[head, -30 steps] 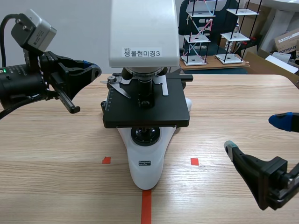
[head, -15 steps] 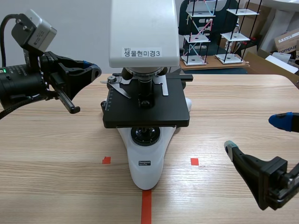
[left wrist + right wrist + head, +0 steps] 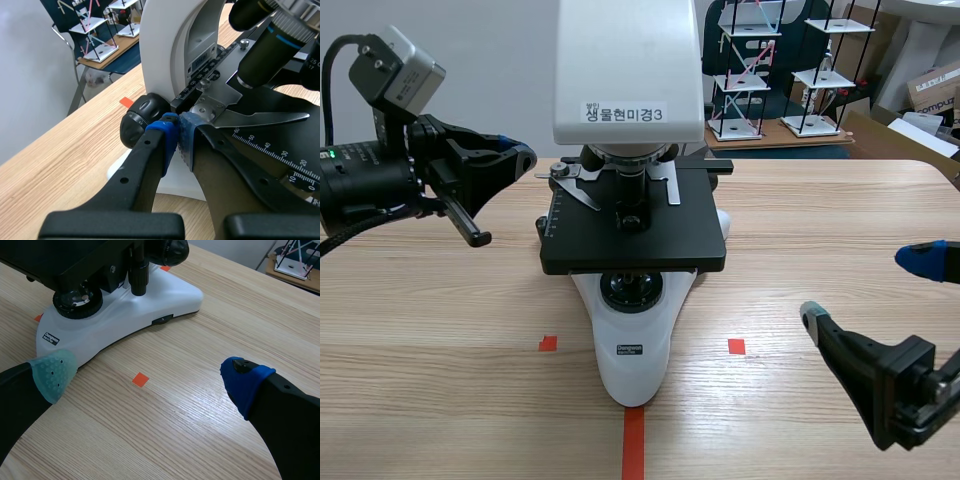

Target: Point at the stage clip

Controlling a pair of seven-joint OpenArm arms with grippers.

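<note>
Pointing is the step in hand, and the left end effector (image 3: 523,156) is shaped for it. Its 2 fingers are pressed together with nothing between them, and the soft blue pads (image 3: 167,140) meet in 1 narrow tip.

The thin silver metal stage clip (image 3: 250,119) lies flat on the black ruled stage (image 3: 280,165) of the white and black microscope (image 3: 632,330). It sits just ahead of that tip, with its screw-held pivot plate nearest the pads. I cannot tell whether the pads touch the plate or sit just short of it.

The round black focus knob (image 3: 139,121) is also just beside the tip, on the other side from the clip. I judge that the gesture could therefore read as aimed at the knob. Done well, the tip aims squarely along the clip's blade with the fingers together. It makes no contact with the springy metal or with the dark objective lenses (image 3: 260,60) above it.

The right end effector (image 3: 148,377) hangs with its fingers wide apart, low over the pale wooden surface (image 3: 200,430) and well apart from the clip.
</note>
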